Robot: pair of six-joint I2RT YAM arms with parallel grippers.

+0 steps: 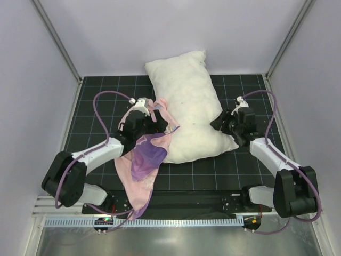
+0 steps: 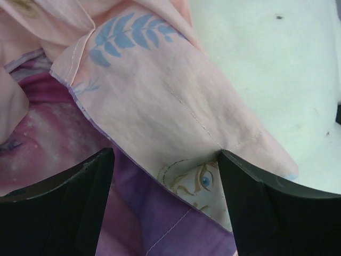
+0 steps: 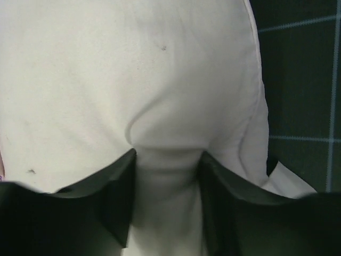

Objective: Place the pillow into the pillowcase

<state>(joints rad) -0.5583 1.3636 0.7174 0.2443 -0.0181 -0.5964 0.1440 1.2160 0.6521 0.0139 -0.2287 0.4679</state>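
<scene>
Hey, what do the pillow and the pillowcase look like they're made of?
The pillow looks like matte white fabric over soft stuffing: it is plump and lumpy. The pillowcase seems thin printed cloth, perhaps cotton or polyester: limp folds, stitched hems.

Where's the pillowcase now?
Top view, left side: the pillowcase lies bunched around the left gripper, touching the left edge of the pillow.

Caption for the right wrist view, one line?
Right gripper pinches a bunched fold of the white pillow, dark grid mat at right.
</scene>
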